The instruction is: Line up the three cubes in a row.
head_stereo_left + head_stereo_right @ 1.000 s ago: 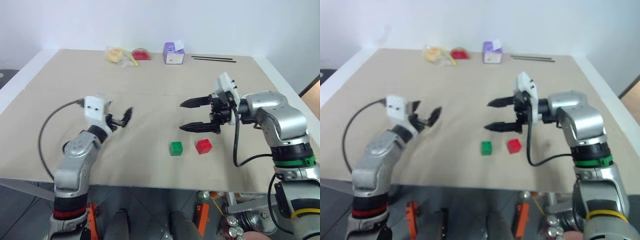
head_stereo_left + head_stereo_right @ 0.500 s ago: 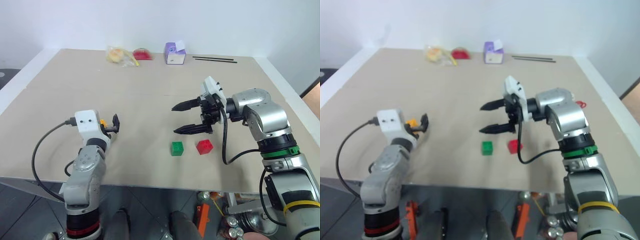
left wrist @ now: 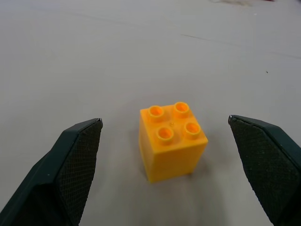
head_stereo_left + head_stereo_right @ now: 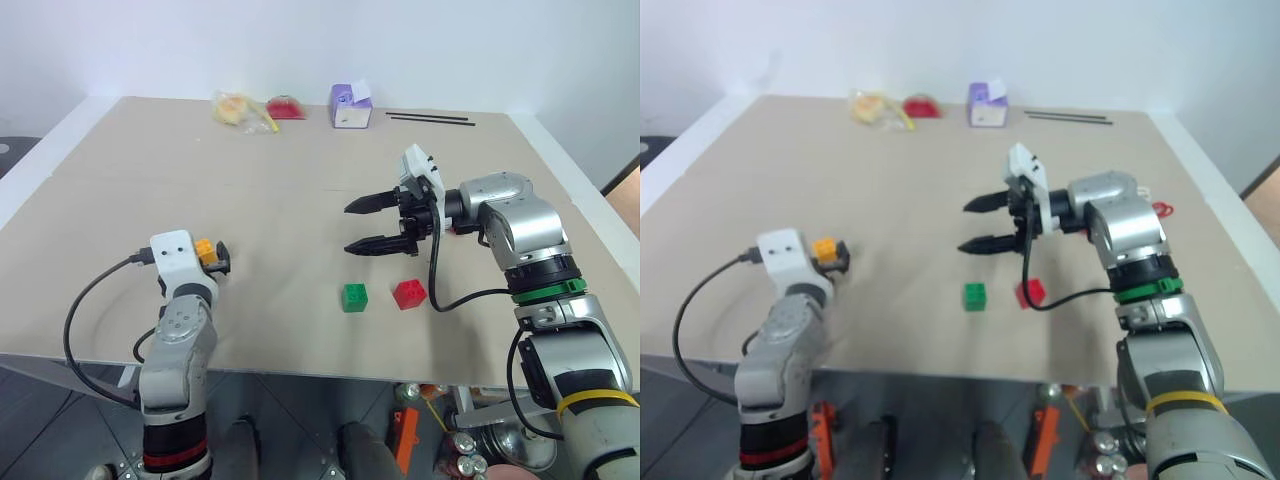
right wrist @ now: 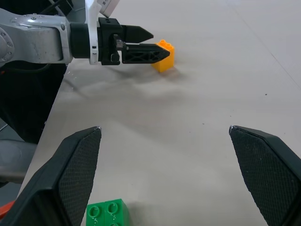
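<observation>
Table (image 4: 300, 190): tan surface across the centre of the left eye view.

Yellow-orange cube (image 4: 204, 248): left of centre in the left eye view, standing on the table with studs up. In the left wrist view it sits between the two fingers, touching neither.

Left gripper (image 4: 217, 260): at the left of the frame, low over the table, fingers spread wide apart on either side of the yellow-orange cube. Nothing clamped.

Green cube (image 4: 353, 297) and red cube (image 4: 408, 293): lower centre of the frame, near each other with a gap between, both on the table, well apart from the yellow-orange cube.

Right gripper (image 4: 364, 226): right of centre, above the green and red cubes in the frame, pointing toward frame left, fingers spread wide, empty.

Upper edge of the table: purple-and-white box (image 4: 350, 105), a yellowish item (image 4: 236, 109), a red item (image 4: 285, 108) and a thin black rod (image 4: 430, 119)
</observation>
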`<state>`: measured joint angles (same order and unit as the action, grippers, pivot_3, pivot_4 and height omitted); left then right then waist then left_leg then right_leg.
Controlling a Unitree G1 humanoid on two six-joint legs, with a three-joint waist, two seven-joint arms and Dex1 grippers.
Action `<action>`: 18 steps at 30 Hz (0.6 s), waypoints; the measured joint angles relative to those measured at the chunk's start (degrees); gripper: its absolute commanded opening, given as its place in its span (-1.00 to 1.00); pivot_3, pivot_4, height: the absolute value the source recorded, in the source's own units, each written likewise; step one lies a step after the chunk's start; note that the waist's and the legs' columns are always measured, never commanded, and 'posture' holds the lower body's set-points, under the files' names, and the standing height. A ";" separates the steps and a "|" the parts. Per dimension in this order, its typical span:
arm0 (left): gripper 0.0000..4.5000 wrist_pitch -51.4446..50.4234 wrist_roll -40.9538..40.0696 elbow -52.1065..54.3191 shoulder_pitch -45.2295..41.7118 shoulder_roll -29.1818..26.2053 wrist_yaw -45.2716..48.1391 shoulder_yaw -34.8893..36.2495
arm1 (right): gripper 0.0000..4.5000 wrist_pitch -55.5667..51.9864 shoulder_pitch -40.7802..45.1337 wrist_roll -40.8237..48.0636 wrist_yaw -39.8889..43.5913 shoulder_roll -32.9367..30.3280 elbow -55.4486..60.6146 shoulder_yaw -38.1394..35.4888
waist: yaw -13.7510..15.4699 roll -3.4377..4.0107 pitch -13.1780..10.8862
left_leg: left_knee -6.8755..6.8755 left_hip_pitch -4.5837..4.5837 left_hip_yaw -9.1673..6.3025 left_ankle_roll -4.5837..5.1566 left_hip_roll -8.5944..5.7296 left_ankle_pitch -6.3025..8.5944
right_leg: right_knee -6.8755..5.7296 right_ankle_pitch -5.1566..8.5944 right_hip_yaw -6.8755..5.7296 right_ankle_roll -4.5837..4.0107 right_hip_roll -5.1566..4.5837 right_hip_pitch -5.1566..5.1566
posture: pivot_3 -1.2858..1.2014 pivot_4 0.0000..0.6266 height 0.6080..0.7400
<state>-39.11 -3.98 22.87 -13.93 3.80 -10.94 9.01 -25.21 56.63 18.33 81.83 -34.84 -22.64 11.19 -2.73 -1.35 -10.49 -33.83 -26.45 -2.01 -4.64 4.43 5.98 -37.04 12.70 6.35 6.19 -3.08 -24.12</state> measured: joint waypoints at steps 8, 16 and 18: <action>0.97 0.06 -0.32 -2.25 -0.52 0.24 0.10 -0.02 | 1.00 -2.67 0.38 2.42 -1.74 1.58 -0.16 -3.05 | 0.00 0.00 0.00 | 0.00 0.00 0.00 0.00 0.00 0.00 | 0.00 -0.01 0.00 -0.01 0.00 -0.01 | 0.03 -0.52 1.00; 0.97 0.25 -0.49 -3.17 -0.91 0.24 0.10 -0.02 | 1.00 -3.46 0.49 4.04 -1.08 2.11 -1.48 -5.06 | -0.01 0.00 0.00 | 0.01 0.00 0.00 -0.01 0.00 0.00 | 0.00 -0.01 0.00 -0.01 0.00 -0.03 | 0.03 -0.52 1.00; 0.97 0.25 -0.51 -3.30 -1.00 0.23 0.11 -0.02 | 1.00 -2.97 0.48 4.04 -0.92 2.35 -1.48 -5.08 | -0.01 0.00 0.00 | 0.01 0.00 0.00 -0.01 0.00 0.01 | 0.00 0.00 0.00 0.00 0.00 -0.03 | 0.03 -0.52 1.00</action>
<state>-38.86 -4.50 19.57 -14.93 4.03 -10.84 9.00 -28.18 57.11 22.37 80.91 -32.49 -24.12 6.11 -2.74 -1.34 -10.50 -33.81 -26.45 -2.01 -4.65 4.43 5.99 -37.04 12.70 6.35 6.19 -3.08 -24.14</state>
